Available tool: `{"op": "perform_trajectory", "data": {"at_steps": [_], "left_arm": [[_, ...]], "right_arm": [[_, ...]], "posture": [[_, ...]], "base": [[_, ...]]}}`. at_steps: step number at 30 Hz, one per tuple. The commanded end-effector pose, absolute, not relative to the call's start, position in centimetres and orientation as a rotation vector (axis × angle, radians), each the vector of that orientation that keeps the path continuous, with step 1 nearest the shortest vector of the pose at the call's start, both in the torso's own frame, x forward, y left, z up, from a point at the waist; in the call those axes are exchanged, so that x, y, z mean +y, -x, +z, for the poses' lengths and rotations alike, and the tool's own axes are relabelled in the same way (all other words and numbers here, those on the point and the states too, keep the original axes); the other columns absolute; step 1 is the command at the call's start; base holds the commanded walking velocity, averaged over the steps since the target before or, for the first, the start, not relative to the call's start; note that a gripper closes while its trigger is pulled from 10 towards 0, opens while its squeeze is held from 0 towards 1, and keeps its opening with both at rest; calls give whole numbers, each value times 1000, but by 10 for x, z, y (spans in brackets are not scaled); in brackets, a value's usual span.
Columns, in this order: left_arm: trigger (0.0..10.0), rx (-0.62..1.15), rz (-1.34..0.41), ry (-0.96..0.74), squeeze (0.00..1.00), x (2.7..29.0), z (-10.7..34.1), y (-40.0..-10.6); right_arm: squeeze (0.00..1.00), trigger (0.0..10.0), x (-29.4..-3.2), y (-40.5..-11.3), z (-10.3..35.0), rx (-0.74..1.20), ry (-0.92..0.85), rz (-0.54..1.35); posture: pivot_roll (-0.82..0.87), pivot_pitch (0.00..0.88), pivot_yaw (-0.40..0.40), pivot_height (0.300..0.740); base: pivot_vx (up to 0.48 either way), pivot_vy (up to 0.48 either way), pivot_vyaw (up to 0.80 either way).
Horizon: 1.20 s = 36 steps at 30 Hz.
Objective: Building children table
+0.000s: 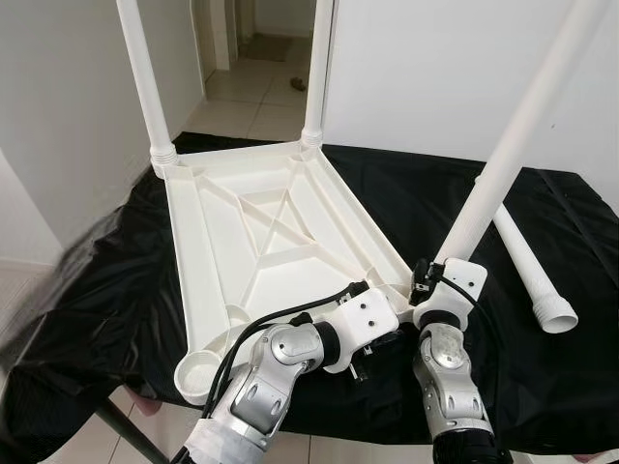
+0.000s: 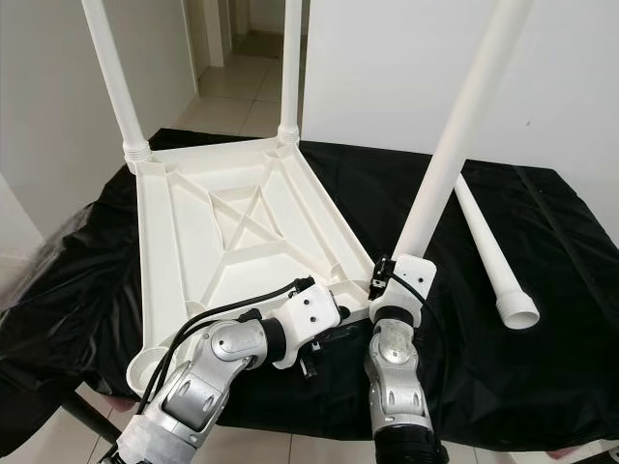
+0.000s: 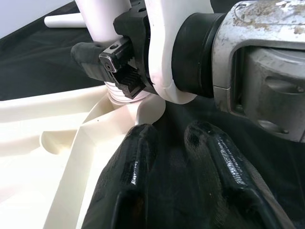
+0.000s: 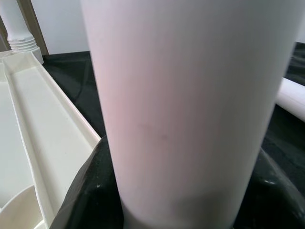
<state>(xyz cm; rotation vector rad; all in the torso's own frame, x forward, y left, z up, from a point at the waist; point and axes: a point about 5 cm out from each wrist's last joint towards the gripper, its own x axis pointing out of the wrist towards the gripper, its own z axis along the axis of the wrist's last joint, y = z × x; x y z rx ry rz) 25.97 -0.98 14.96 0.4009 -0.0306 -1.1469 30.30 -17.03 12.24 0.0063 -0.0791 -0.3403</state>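
1. On the black cloth-covered work table (image 1: 406, 193), the white moulded plastic tabletop (image 1: 261, 242) lies underside up, so its corner sockets face upward for the legs.
2. The right gripper (image 1: 433, 280) is clamped around a white round plastic leg (image 1: 503, 164) at its lower end, holding it tilted over the near corner socket just beside it, probably to seat or screw it in.
3. The left gripper (image 3: 176, 157) rests at that same corner, fingers nearly together with nothing between them, seemingly steadying the tabletop.
4. Count: four legs; two stand fitted at the far corners, well beyond both grippers, one is held, and one loose leg (image 1: 527, 271) lies to the right gripper's right. One near socket (image 1: 198, 372) is empty.
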Motion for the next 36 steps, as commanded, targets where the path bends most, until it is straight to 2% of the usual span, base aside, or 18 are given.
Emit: {"op": "perform_trajectory", "data": {"at_steps": [1, 2, 3, 12, 13, 14, 15, 16, 19, 26, 36], "left_arm": [[10000, -53, -1003, -336, 0, -14, 151, -261], [10000, -53, -1003, -336, 0, -14, 151, -261], [10000, -54, -1001, -336, 0, -14, 152, -261], [10000, -55, -993, -333, 0, -13, 153, -262], [10000, -56, -993, -331, 0, -14, 153, -262], [10000, -56, -993, -331, 0, -14, 153, -262], [10000, -56, -993, -331, 0, -14, 153, -262], [10000, -57, -992, -331, 0, -14, 153, -263], [10000, -58, -992, -331, 0, -14, 154, -263], [10000, -61, -993, -339, 0, -12, 155, -265], [10000, -67, -992, -344, 0, -12, 156, -267]], "right_arm": [[125, 10000, -178, -298, 100, 39, 19, -365], [125, 10000, -178, -298, 100, 39, 19, -365], [1000, 10000, -177, -297, 101, 35, 12, -366], [1000, 10000, -174, -297, 107, -4, -16, -347], [1000, 10000, -173, -298, 109, -12, -43, -269], [776, 10000, -173, -300, 110, -15, -68, -183], [776, 10000, -173, -300, 110, -15, -68, -183], [0, 10000, -172, -300, 111, -15, -83, -125], [0, 10000, -175, -301, 113, -20, -77, -49], [0, 10000, -204, -307, 127, -42, 63, 227], [0, 10000, -222, -316, 139, -26, 177, 452]], "posture": [[-14, 18, -45, 740], [-14, 18, -45, 740], [-14, 18, -45, 740], [-17, 23, -44, 740], [-20, 25, -43, 740], [-25, 27, -42, 740], [-25, 27, -42, 740], [-25, 27, -42, 740], [-27, 27, -41, 740], [-30, 19, -33, 740], [-28, 17, -34, 740]], "base": [[0, 0, 0], [0, 0, 0], [0, 0, 0], [0, 0, 0], [0, 0, 0], [0, 0, 0], [0, 0, 0], [0, 0, 0], [0, 0, 0], [0, 0, 0], [0, 0, 0]]}}
